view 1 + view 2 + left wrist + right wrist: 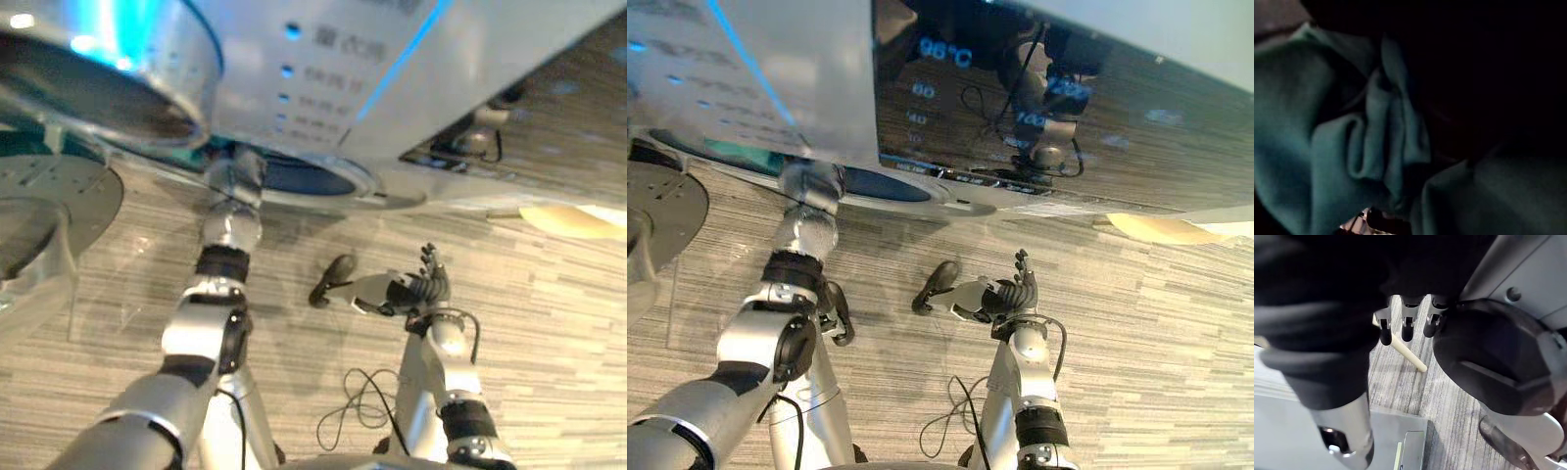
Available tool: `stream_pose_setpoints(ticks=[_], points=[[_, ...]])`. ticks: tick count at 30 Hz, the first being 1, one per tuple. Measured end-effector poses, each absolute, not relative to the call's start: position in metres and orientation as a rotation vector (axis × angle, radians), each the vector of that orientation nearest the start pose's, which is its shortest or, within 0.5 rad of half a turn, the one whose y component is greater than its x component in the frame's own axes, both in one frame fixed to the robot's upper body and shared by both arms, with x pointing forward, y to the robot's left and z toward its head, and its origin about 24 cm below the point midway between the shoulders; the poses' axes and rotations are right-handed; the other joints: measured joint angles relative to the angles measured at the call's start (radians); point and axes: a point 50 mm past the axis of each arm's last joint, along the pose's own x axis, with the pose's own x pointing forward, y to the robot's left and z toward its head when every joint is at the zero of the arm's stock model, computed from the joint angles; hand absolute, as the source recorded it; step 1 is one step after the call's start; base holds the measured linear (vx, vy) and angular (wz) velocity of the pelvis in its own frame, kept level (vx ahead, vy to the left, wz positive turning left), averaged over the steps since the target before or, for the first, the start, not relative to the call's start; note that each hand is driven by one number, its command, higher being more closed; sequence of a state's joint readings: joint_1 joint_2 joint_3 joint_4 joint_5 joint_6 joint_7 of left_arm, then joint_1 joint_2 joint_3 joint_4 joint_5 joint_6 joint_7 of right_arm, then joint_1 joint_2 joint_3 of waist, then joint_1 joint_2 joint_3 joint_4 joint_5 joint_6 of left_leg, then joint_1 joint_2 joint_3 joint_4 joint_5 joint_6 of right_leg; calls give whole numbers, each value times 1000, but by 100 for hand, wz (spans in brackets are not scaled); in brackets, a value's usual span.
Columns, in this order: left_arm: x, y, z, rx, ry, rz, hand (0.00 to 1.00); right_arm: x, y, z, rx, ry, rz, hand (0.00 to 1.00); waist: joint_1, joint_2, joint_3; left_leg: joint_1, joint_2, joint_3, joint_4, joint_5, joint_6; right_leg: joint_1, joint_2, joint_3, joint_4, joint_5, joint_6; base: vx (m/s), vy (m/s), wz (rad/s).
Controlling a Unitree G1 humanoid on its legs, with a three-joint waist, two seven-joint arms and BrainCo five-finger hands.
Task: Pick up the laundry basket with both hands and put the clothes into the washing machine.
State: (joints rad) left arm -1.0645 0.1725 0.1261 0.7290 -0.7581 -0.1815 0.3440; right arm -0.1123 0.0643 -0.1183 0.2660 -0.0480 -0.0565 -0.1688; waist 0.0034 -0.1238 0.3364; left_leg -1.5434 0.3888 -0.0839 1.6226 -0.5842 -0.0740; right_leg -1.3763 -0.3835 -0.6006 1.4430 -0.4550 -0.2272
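The washing machine (411,69) leans over the top of the eye views, its round opening (313,178) just below the panel. My left arm reaches up into that opening, and the left hand is hidden inside it. Teal clothes (1352,142) lie crumpled in the dark drum in the left wrist view. A strip of teal cloth (737,149) shows at the opening's rim. My right hand (416,287) hovers low over the floor in front of the machine, pointing down at a slant. Its fingers (1406,328) are straight and hold nothing.
The machine's round door (59,201) stands swung open at the left. A pale round object (573,220) lies on the striped wood floor at the right, below the machine. A beige stick (1406,354) lies on the floor past my right fingers.
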Motion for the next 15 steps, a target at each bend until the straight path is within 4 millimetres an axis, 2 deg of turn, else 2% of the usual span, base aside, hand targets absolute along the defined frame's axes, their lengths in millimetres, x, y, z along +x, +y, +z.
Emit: stream_pose_setpoints(ticks=[2,4,5,6,7,10,13,15], points=[[408,159,254,-751,-369,203,100,269,-157,13,25,99,-222,0,-8,-11,-7,-10,11,0,1,1,-1,-13,3,1,-2,4,-7,56,37,-11],[408,157,302,-806,-441,142,100,270,-152,15,29,94,-180,0,-24,-24,-17,-23,19,-1,1,1,-1,-27,18,1,-18,15,-26,51,42,-22],[406,154,317,-814,-468,115,100,270,-152,15,29,93,-175,0,-28,-28,-20,-25,23,0,1,1,-1,-27,20,0,-21,18,-26,28,29,-28],[399,147,351,-809,-540,59,100,270,-149,15,28,93,-164,0,-32,-40,-28,-34,32,-4,-5,1,-1,-33,35,-3,-38,28,-24,11,20,-30],[389,139,382,-790,-616,7,0,269,-146,14,25,97,-148,0,-42,-57,-53,-50,36,0,-20,2,-4,-51,45,-4,-60,38,-17,4,15,-34],[366,121,431,-732,-763,-80,0,265,-145,16,24,91,-142,0,-46,-68,-82,-62,51,7,-57,18,-2,-56,72,-13,-119,66,1,7,12,-26],[374,130,424,-628,-752,-28,0,265,-144,16,25,94,-125,0,-53,-68,-98,-59,60,14,-86,35,5,-49,92,-24,-168,98,-11,27,13,-18],[392,144,405,-320,-654,59,0,265,-144,17,25,89,-106,0,-59,-68,-98,-39,65,28,-113,42,10,-33,103,-26,-203,120,-19,38,1,-11]])
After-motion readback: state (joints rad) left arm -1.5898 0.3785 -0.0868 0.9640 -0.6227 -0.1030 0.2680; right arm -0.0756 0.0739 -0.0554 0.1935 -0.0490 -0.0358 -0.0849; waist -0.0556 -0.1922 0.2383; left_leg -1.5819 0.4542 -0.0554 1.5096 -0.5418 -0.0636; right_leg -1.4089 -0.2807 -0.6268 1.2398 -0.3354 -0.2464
